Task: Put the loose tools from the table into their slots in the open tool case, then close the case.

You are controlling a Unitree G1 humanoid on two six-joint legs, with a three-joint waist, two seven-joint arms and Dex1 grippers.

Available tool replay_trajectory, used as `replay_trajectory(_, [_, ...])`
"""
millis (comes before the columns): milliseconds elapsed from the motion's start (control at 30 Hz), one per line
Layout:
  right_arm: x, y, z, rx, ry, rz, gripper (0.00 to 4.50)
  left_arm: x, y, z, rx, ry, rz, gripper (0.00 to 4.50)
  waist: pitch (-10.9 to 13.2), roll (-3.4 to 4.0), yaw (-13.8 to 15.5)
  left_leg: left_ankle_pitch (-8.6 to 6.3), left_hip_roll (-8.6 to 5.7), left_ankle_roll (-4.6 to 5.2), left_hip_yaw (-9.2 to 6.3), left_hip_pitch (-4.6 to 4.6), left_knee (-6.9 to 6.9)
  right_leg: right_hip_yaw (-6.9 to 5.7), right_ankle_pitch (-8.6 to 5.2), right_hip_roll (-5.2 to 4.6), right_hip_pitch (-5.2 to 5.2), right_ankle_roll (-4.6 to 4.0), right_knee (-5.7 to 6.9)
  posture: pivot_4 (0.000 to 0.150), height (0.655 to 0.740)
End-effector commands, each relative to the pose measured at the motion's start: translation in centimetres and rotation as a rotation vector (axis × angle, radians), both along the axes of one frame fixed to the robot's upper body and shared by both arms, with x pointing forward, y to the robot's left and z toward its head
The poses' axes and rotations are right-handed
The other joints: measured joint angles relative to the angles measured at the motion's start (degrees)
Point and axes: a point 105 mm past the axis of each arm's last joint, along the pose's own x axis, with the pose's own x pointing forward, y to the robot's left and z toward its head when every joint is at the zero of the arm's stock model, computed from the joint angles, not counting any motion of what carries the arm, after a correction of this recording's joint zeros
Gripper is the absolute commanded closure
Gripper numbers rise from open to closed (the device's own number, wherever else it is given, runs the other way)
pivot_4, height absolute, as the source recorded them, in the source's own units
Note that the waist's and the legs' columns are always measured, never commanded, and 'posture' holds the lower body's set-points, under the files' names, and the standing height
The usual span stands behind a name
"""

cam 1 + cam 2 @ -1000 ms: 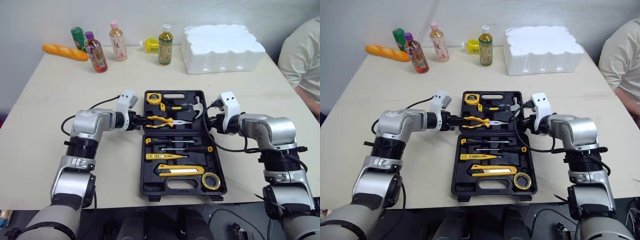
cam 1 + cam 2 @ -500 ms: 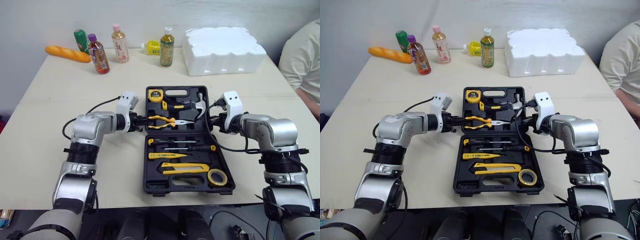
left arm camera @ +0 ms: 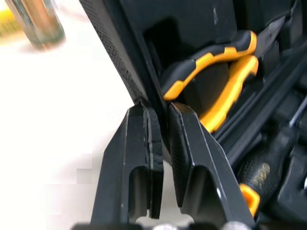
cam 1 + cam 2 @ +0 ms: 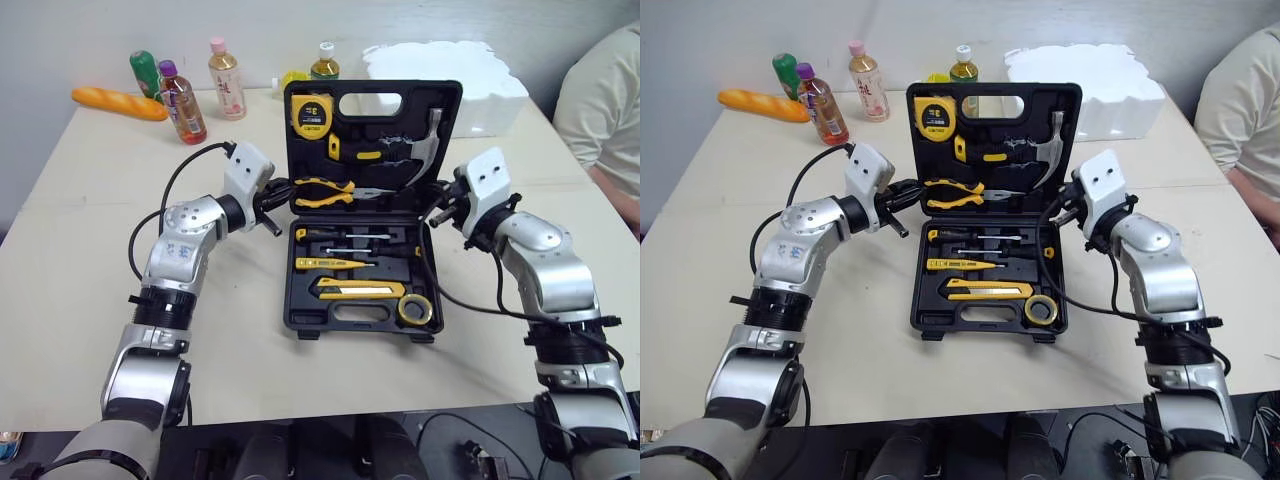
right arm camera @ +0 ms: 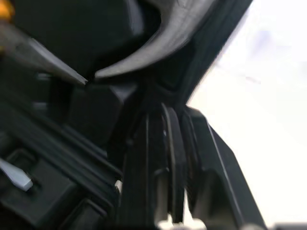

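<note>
The black tool case stands in the middle of the table, its base flat and its lid raised almost upright. The lid carries a tape measure, a hammer and yellow pliers. In the base lie screwdrivers, a utility knife and a tape roll. My left gripper is shut on the lid's left edge, seen between its fingers. On the lid's right edge my right gripper is shut too, just below the hammer head.
At the back left of the table are a baguette and several bottles. A white foam block sits behind the case. A person sits at the table's right side.
The lid has swung up from lying flat to nearly upright, with both grippers rising on its side edges. The camera has also shifted.
</note>
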Motion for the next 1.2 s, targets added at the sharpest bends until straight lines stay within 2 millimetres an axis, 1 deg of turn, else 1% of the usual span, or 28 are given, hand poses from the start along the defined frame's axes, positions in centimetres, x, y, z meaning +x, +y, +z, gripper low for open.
replay_trajectory(33, [-3.1, 1.7, 0.9, -0.193, -0.319, 0.13, 4.5, -1.5, 0.4, 1.0, 0.147, -0.261, 0.018, 4.03, 0.0, 0.0, -0.05, -0.02, 0.03, -0.02, 0.06, 0.02, -0.03, -0.02, 0.0, 0.0, 0.0, 0.0, -0.01, 0.15, 0.7383])
replay_trajectory(67, [-3.6, 1.4, 0.8, -0.213, -0.37, 0.115, 4.1, -2.2, 0.8, 0.5, 0.176, -0.293, 0.015, 3.51, 0.0, 0.0, -0.23, -0.02, 0.03, -0.02, 0.12, 0.03, -0.05, -0.03, 0.0, 0.0, -0.02, 0.0, -0.01, 0.15, 0.7383])
replay_trajectory(100, [-3.9, 1.2, 0.7, -0.226, -0.403, 0.107, 3.66, -2.6, 1.0, 0.2, 0.191, -0.313, 0.013, 3.12, 0.0, 0.0, -0.31, -0.02, 0.07, -0.02, 0.18, 0.03, -0.03, -0.01, 0.0, 0.0, -0.05, 0.0, 0.01, 0.15, 0.7383])
replay_trajectory(167, [-5.4, 1.3, 0.0, -0.289, -0.447, 0.131, 2.78, -4.0, 1.9, -0.9, 0.18, -0.285, 0.016, 2.21, 0.0, 0.0, -0.3, -0.02, 0.15, -0.02, 0.17, 0.06, 0.07, 0.0, 0.05, 0.02, -0.02, -0.08, 0.05, 0.15, 0.7383])
replay_trajectory(233, [-6.6, 1.1, -0.8, -0.322, -0.419, 0.162, 1.72, -5.1, 2.6, -1.7, 0.159, -0.228, 0.013, 1.23, 0.0, 0.0, -0.08, -0.02, 0.18, -0.02, 0.07, 0.22, 0.12, 0.0, 0.07, 0.02, 0.12, -0.11, 0.09, 0.15, 0.7383])
replay_trajectory(267, [-7.6, 0.4, -1.0, -0.317, -0.361, 0.181, 1.28, -6.1, 3.4, -2.0, 0.093, -0.137, -0.012, 0.81, 0.0, 0.0, -0.05, -0.02, 0.19, -0.02, 0.03, 0.24, 0.12, 0.03, 0.08, 0.02, 0.13, -0.12, 0.12, 0.15, 0.7383])
replay_trajectory(300, [-9.3, -0.7, -1.4, -0.282, -0.239, 0.213, 1.25, -7.4, 4.9, -2.4, 0.011, 0.013, -0.039, 0.3, 0.01, 0.01, -0.03, -0.02, 0.2, -0.02, 0.01, 0.29, 0.13, 0.03, 0.08, 0.02, 0.17, -0.13, 0.16, 0.15, 0.7383])
replay_trajectory(333, [-11.0, -1.7, -1.6, -0.25, -0.116, 0.247, 1.25, -9.1, 6.1, -2.7, -0.057, 0.169, -0.078, 0.05, 0.02, 0.03, 0.03, -0.02, 0.22, -0.01, -0.01, 0.27, 0.13, 0.04, 0.08, 0.02, 0.16, -0.13, 0.17, 0.15, 0.7383])
replay_trajectory(367, [-12.3, -2.0, -1.7, -0.227, -0.026, 0.281, 1.25, -10.5, 6.6, -2.8, -0.098, 0.276, -0.114, 0.05, 0.03, 0.04, 0.08, -0.04, 0.27, 0.01, -0.06, 0.25, 0.1, 0.06, 0.07, 0.04, 0.17, -0.15, 0.16, 0.15, 0.7383])
replay_trajectory(400, [-13.7, -2.7, -2.1, -0.192, 0.104, 0.311, 1.25, -12.0, 7.6, -2.8, -0.109, 0.355, -0.154, 0.05, 0.03, 0.05, 0.02, -0.1, 0.33, -0.02, -0.23, 0.2, 0.06, 0.01, 0.01, 0.05, 0.2, -0.25, 0.11, 0.15, 0.7383])
replay_trajectory(467, [-16.8, -4.5, -3.0, -0.169, 0.354, 0.362, 1.25, -15.1, 10.3, -3.3, -0.108, 0.553, -0.195, 0.05, 0.06, 0.09, -0.08, -0.18, 0.41, 0.05, -0.29, 0.29, 0.11, -0.07, 0.0, 0.0, 0.39, -0.29, -0.06, 0.15, 0.7383])
replay_trajectory(500, [-17.9, -5.0, -3.2, -0.161, 0.433, 0.377, 1.25, -16.1, 11.1, -3.3, -0.112, 0.621, -0.205, 0.05, 0.08, 0.11, -0.04, -0.22, 0.45, 0.08, -0.33, 0.61, 0.09, -0.11, 0.03, 0.0, 0.73, -0.33, -0.17, 0.15, 0.7383])
replay_trajectory(533, [-18.7, -5.6, -3.3, -0.149, 0.505, 0.373, 1.25, -16.8, 11.9, -3.2, -0.121, 0.654, -0.212, 0.05, 0.16, 0.2, -0.03, -0.5, 0.56, 0.25, -0.41, 1.19, 0.03, -0.15, 0.0, -0.01, 1.36, -0.39, -0.52, 0.15, 0.7383])
replay_trajectory(567, [-19.6, -6.7, -3.6, -0.075, 0.601, 0.351, 1.25, -16.6, 13.5, -3.2, -0.144, 0.68, -0.152, 0.05, 0.15, 0.27, -0.03, -0.94, 0.74, 0.35, -0.57, 1.86, -0.02, -0.16, -0.1, -0.02, 2.21, -0.57, -0.98, 0.15, 0.7383])
replay_trajectory(600, [-20.2, -7.4, -3.6, -0.017, 0.663, 0.339, 1.25, -16.5, 14.6, -3.1, -0.162, 0.694, -0.108, 0.05, 0.19, 0.36, 0.18, -1.15, 0.98, 0.16, -0.7, 2.4, -0.08, -0.13, -0.32, 0.05, 2.85, -1.18, -1.41, 0.15, 0.7383])
replay_trajectory(633, [-20.7, -8.2, -3.9, 0.058, 0.725, 0.319, 1.25, -15.9, 16.0, -2.8, -0.187, 0.682, -0.051, 0.05, 0.18, 0.36, 0.49, -1.31, 1.15, -0.11, -0.79, 2.66, -0.13, -0.19, -0.53, 0.12, 3.23, -1.69, -1.74, 0.15, 0.7383])
replay_trajectory(667, [-21.1, -8.6, -4.2, 0.098, 0.749, 0.311, 1.25, -15.3, 17.0, -2.6, -0.202, 0.659, -0.003, 0.05, 0.16, 0.31, 0.82, -1.3, 1.17, -0.16, -0.78, 2.75, -0.28, -0.16, -0.57, 0.06, 3.31, -1.76, -1.77, 0.15, 0.7383])
replay_trajectory(733, [-21.2, -8.9, -5.2, 0.099, 0.767, 0.29, 1.25, -14.2, 17.8, -2.3, -0.196, 0.611, 0.041, 0.05, 0.11, 0.18, 1.3, -1.13, 1.16, -0.32, -0.69, 2.84, -0.74, -0.08, -0.62, 0.03, 3.22, -1.84, -1.81, 0.15, 0.7383])
replay_trajectory(800, [-21.6, -8.5, -5.6, 0.091, 0.791, 0.313, 1.25, -13.7, 17.0, -1.9, -0.199, 0.582, 0.009, 0.05, 0.1, 0.19, 1.36, -1.06, 1.19, -0.47, -0.68, 2.81, -0.95, -0.15, -0.66, 0.06, 3.0, -1.95, -1.68, 0.15, 0.7383])
replay_trajectory(833, [-21.6, -8.2, -5.6, 0.088, 0.789, 0.322, 1.25, -13.3, 16.6, -1.9, -0.2, 0.574, -0.001, 0.29, 0.1, 0.21, 1.41, -1.07, 1.19, -0.5, -0.67, 2.8, -1.02, -0.15, -0.65, 0.06, 2.95, -1.91, -1.65, 0.15, 0.7383])
replay_trajectory(867, [-21.4, -7.7, -5.7, 0.084, 0.778, 0.34, 1.25, -12.8, 16.0, -1.9, -0.197, 0.564, -0.012, 0.59, 0.1, 0.22, 1.42, -1.05, 1.19, -0.48, -0.65, 2.77, -1.1, -0.17, -0.47, 0.06, 2.85, -1.6, -1.59, 0.15, 0.7383])
replay_trajectory(900, [-21.0, -7.3, -5.7, 0.084, 0.764, 0.351, 1.64, -12.1, 15.5, -2.0, -0.191, 0.556, -0.018, 0.97, 0.09, 0.22, 1.41, -0.99, 1.21, -0.37, -0.63, 2.72, -1.13, -0.18, -0.32, 0.09, 2.73, -1.31, -1.54, 0.15, 0.7383])
replay_trajectory(933, [-20.8, -6.8, -5.8, 0.088, 0.757, 0.367, 1.8, -11.5, 15.0, -2.2, -0.18, 0.549, -0.022, 1.35, 0.09, 0.22, 1.41, -0.98, 1.21, -0.38, -0.64, 2.66, -1.19, -0.2, -0.33, 0.11, 2.66, -1.32, -1.55, 0.15, 0.7383])
replay_trajectory(967, [-20.6, -6.2, -5.9, 0.094, 0.762, 0.392, 2.1, -10.7, 14.4, -2.3, -0.166, 0.542, -0.027, 1.8, 0.05, 0.19, 1.41, -0.79, 1.21, -0.71, -0.62, 2.5, -1.21, -0.23, -0.32, 0.14, 2.49, -1.31, -1.54, 0.15, 0.7383])
replay_trajectory(1033, [-20.5, -5.1, -6.2, 0.083, 0.783, 0.448, 3.03, -9.2, 13.3, -2.8, -0.127, 0.525, -0.034, 2.68, 0.06, 0.17, 1.5, -0.7, 1.18, -0.74, -0.53, 1.98, -1.03, -0.28, -0.26, 0.22, 2.04, -1.21, -1.27, 0.15, 0.7383])
replay_trajectory(1133, [-19.6, -3.4, -7.6, 0.027, 0.826, 0.521, 4.5, -4.9, 10.9, -3.0, -0.085, 0.444, -0.005, 4.11, 0.08, 0.04, 1.79, -0.66, 1.18, -0.71, -0.25, 2.09, -0.9, -0.56, -0.2, 0.55, 2.06, -1.08, -0.98, 0.15, 0.7383])
replay_trajectory(1167, [-19.4, -3.1, -7.9, 0.014, 0.837, 0.533, 4.5, -4.0, 10.4, -2.9, -0.085, 0.428, -0.004, 4.46, 0.15, -0.04, 1.78, -0.64, 1.12, -0.64, -0.2, 2.05, -0.6, -0.65, -0.16, 0.81, 2.06, -1.0, -1.03, 0.15, 0.7383])
replay_trajectory(1200, [-19.3, -2.8, -8.3, -0.007, 0.854, 0.548, 4.5, -3.0, 9.9, -2.9, -0.104, 0.43, 0.001, 4.46, 0.15, -0.07, 1.74, -0.6, 1.14, -0.56, -0.14, 1.97, -0.52, -0.54, -0.07, 0.79, 2.02, -0.84, -1.04, 0.15, 0.7383])
